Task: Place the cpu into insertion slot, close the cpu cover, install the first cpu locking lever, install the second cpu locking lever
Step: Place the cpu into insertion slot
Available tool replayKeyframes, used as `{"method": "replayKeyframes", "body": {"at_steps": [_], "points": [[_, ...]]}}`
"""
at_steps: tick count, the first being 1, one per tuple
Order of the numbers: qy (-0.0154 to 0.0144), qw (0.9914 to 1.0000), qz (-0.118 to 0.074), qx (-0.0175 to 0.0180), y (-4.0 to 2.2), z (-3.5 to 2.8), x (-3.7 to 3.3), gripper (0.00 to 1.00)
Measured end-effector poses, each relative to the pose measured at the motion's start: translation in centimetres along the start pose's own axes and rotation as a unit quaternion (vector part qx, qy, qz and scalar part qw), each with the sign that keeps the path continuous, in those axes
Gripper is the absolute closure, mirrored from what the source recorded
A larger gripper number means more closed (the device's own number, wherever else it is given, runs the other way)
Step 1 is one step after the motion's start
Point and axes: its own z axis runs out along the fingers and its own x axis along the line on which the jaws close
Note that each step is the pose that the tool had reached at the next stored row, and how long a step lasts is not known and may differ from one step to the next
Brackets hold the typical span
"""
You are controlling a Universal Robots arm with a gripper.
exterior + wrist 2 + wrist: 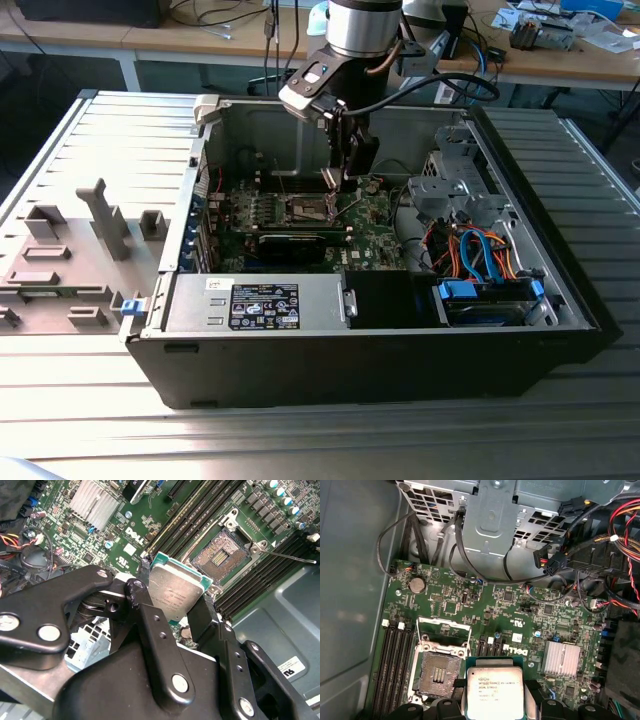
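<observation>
An open computer case (380, 370) lies on its side on a ribbed metal counter (300, 440), with its green board (375, 215) facing up and a single robot arm reaching down into it from above. In the second wrist view the gripper (175, 605) is closed partway on the cpu (175, 587). Its two black fingers (150, 625) pinch opposite edges of the small square chip, leaving the dull silver top uncovered. This edge hold looks chosen to spare the chip's underside and to keep the fingers out of the socket's walls. The cpu hangs in the air above the board, just beside the insertion slot (220, 555), not over it and not in it. The slot is bare, its dark grid of contacts exposed. In the first wrist view the cpu cover (442, 626) appears tilted up along one edge of the slot, which leaves the recess free to take the chip from above. A thin metal lever (290, 556) juts out from one corner of the socket, seemingly unlatched for the same reason. By the look of things the first step is under way, with the cover and levers not yet closed
</observation>
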Motion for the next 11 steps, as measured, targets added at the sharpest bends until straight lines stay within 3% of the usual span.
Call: {"method": "replayKeyframes", "body": {"at_steps": [11], "points": [[0.0001, 0.99999, 0.005, 0.0004, 0.0, 0.02, 0.0, 0.46]]}}
